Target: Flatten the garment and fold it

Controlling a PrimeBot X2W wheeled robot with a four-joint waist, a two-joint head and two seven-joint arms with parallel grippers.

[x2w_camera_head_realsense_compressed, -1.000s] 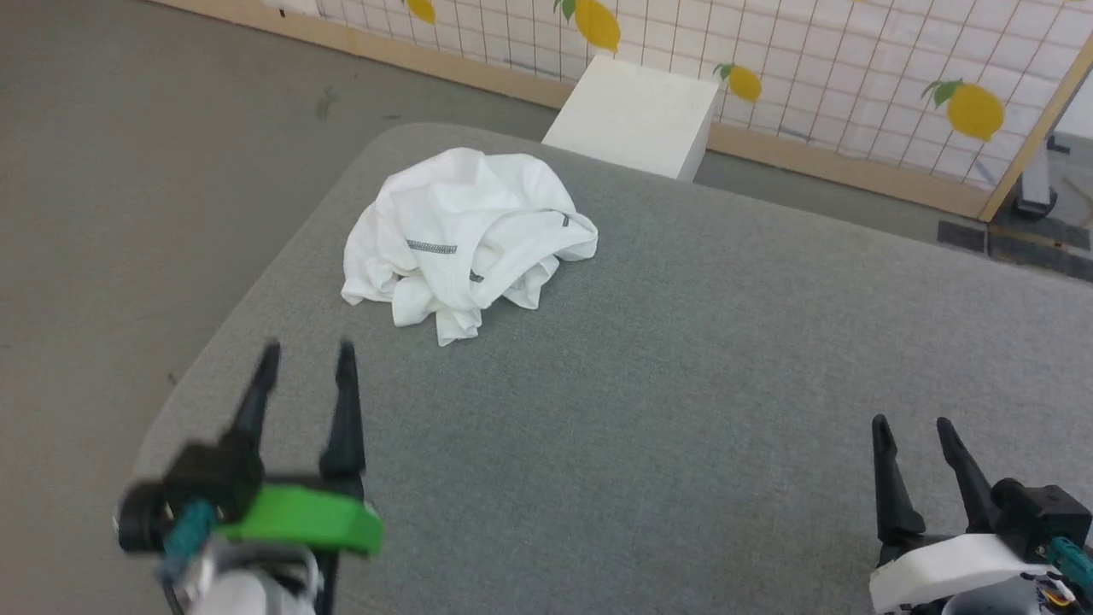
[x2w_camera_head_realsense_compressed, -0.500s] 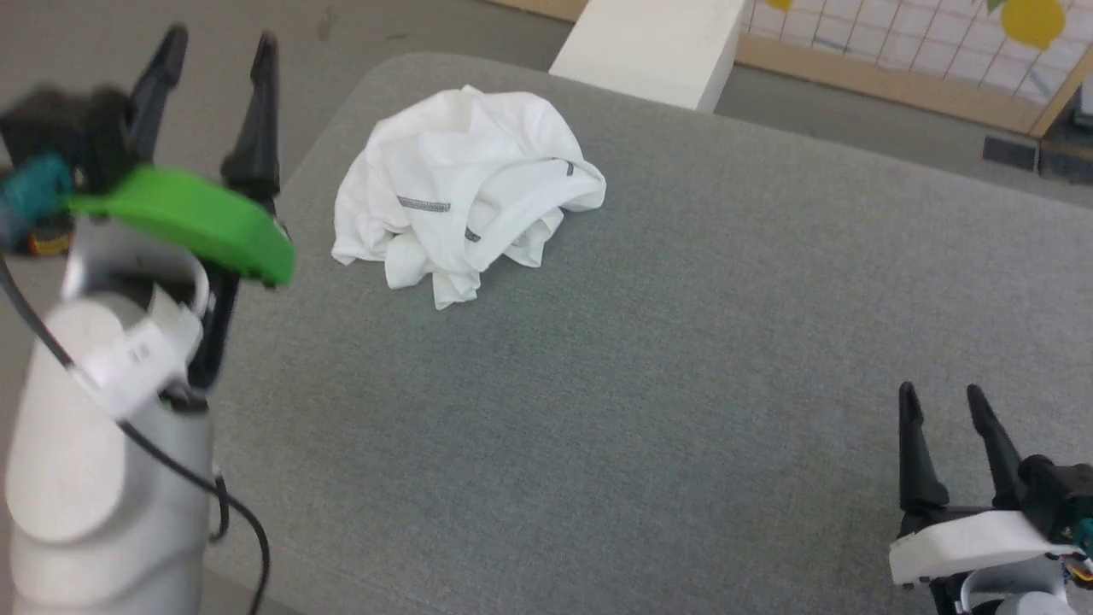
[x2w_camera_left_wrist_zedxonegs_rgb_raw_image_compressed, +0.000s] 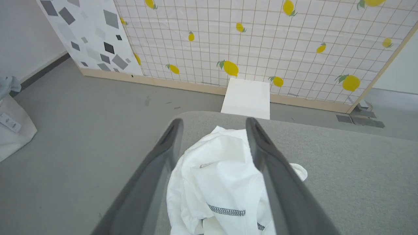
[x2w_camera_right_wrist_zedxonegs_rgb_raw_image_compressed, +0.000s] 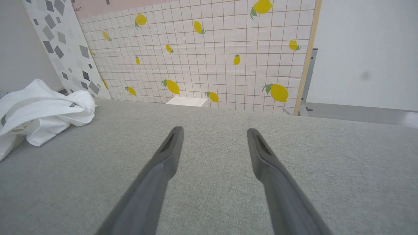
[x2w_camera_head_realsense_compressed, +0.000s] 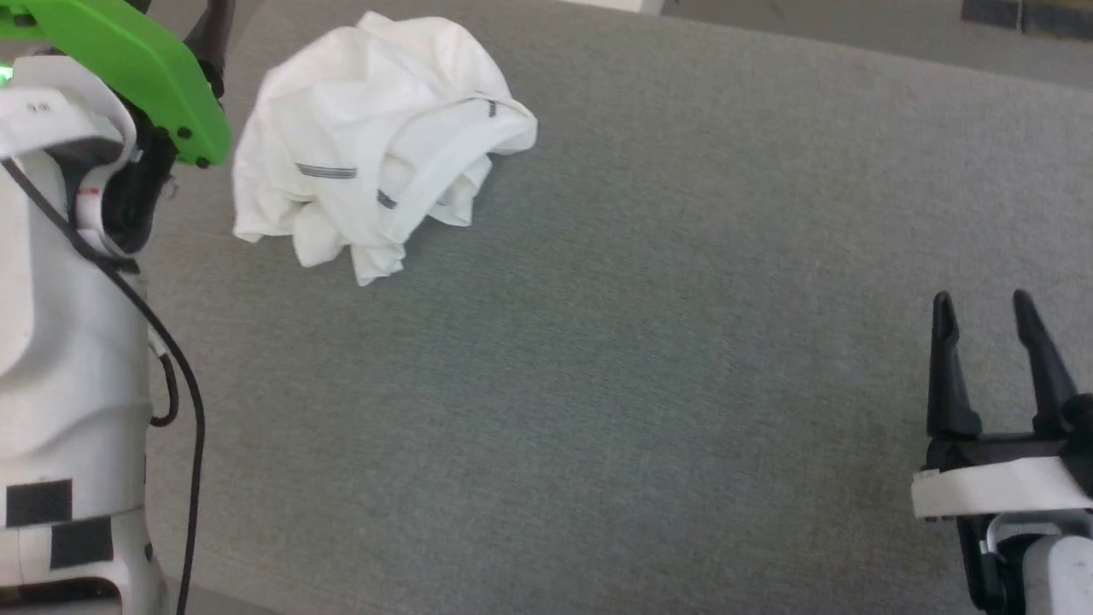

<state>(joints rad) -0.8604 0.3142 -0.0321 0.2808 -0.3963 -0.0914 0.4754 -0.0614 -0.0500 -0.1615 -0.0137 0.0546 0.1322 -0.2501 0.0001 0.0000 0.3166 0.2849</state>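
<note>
The garment (x2w_camera_head_realsense_compressed: 376,137) is a crumpled white heap with dark stitched seams, lying at the far left of the grey padded surface (x2w_camera_head_realsense_compressed: 649,359). My left arm, with its green wrist cover (x2w_camera_head_realsense_compressed: 128,51), is raised at the garment's left side. In the left wrist view my left gripper (x2w_camera_left_wrist_zedxonegs_rgb_raw_image_compressed: 214,121) hangs open above the garment (x2w_camera_left_wrist_zedxonegs_rgb_raw_image_compressed: 218,176), which shows between its fingers without touching them. My right gripper (x2w_camera_head_realsense_compressed: 982,303) stands open and empty at the near right, far from the cloth. In the right wrist view the garment (x2w_camera_right_wrist_zedxonegs_rgb_raw_image_compressed: 42,107) lies off to the left.
A rigid white box (x2w_camera_left_wrist_zedxonegs_rgb_raw_image_compressed: 246,98) stands on the floor just beyond the surface's far edge, against a lemon-patterned grid panel (x2w_camera_left_wrist_zedxonegs_rgb_raw_image_compressed: 261,49). The surface's rounded left corner (x2w_camera_left_wrist_zedxonegs_rgb_raw_image_compressed: 183,116) drops to grey floor (x2w_camera_left_wrist_zedxonegs_rgb_raw_image_compressed: 81,130). A white bag (x2w_camera_left_wrist_zedxonegs_rgb_raw_image_compressed: 13,127) sits far left.
The head camera has tilted down, shifting the whole picture. My left arm has risen from the near left and reached forward beside the garment. Both grippers stay open.
</note>
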